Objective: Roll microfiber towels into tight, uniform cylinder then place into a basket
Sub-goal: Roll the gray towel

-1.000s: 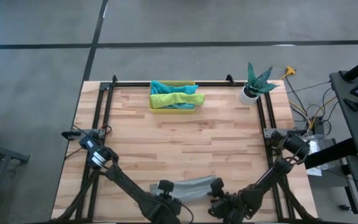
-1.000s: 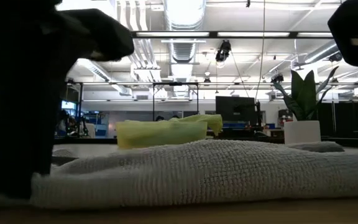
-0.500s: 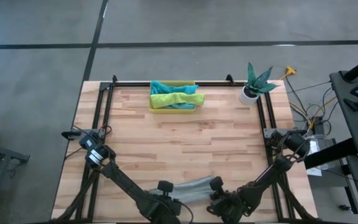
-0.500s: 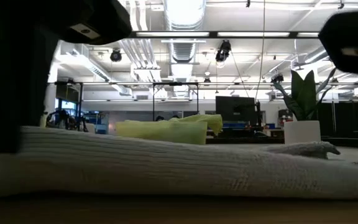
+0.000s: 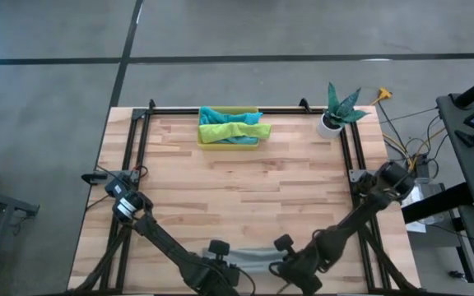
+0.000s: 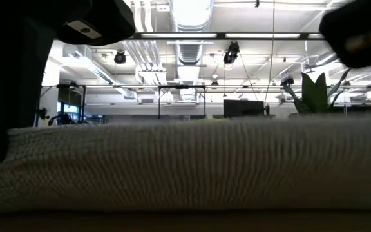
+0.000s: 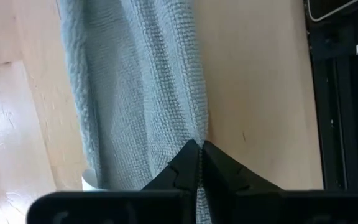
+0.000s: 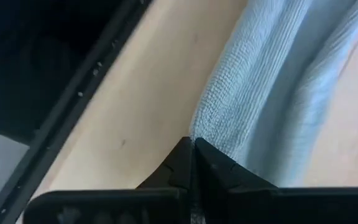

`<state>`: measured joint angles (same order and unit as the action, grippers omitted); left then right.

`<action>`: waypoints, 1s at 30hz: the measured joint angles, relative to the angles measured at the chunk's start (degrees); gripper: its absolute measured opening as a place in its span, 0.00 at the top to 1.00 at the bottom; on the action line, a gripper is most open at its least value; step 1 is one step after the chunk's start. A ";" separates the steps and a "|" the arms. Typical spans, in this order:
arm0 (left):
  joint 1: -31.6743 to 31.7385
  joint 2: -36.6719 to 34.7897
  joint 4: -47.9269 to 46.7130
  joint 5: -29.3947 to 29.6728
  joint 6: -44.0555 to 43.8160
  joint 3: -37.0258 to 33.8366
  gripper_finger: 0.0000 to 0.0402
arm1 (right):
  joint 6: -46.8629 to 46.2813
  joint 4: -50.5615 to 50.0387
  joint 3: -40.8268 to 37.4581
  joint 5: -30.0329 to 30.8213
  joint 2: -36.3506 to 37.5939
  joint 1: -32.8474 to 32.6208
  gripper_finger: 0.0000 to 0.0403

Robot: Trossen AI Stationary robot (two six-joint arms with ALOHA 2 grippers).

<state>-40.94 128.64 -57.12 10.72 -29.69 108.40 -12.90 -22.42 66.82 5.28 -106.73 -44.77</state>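
The grey towel [image 5: 251, 256] lies crumpled lengthwise along the table's near edge, between my two grippers. In the low view its raised near side [image 6: 192, 161] fills the picture's width. My left gripper [image 5: 229, 261] is shut on the towel's left end and my right gripper [image 5: 276, 258] on its right end. The yellow basket [image 5: 202, 141] stands at the far middle of the table. A teal towel [image 5: 216, 115] and a lime green towel [image 5: 229, 130] lie in it. My left gripper pinches the grey towel's near long edge [image 7: 197, 127] between its two fingers, close to the left end, coming steeply from above. That edge is raised; the cloth beyond it lies on the table. One layer or several, I cannot tell. My right gripper pinches the same near long edge [image 8: 197, 127] between its two fingers, close to the right end, slanting down from above. The edge is lifted at the fingers, and the folds [image 8: 278, 93] behind it rest on the wood.
A white pot with a green plant [image 5: 336, 111] stands at the far right corner. A black frame rail [image 7: 334, 93] runs just past the table's near edge, close to both grippers. Bare wood [image 5: 237, 197] spans the middle between towel and basket.
My right gripper has risen and drawn a little toward the near edge, tipping its wrist. The grey towel's near side has come up, first at the left end, then along its whole length, and in the low view it now hides the basket.
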 joint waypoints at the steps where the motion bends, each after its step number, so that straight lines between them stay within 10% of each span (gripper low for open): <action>1: -0.01 0.00 -0.03 0.00 0.00 -0.02 1.00 | -0.37 0.90 -0.80 -1.19 -0.26 0.50 0.98; 16: 0.21 -0.16 2.38 -4.04 0.02 -2.40 1.00 | -4.36 26.24 -10.73 -20.71 -0.32 2.95 0.98; 30: 0.25 -1.97 2.62 -2.83 4.19 -3.89 1.00 | -17.40 39.92 -19.68 -14.53 -0.15 2.90 0.98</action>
<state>-40.69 126.67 -54.50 7.89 -25.51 104.51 -30.30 17.50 47.14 -9.24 -106.88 -41.87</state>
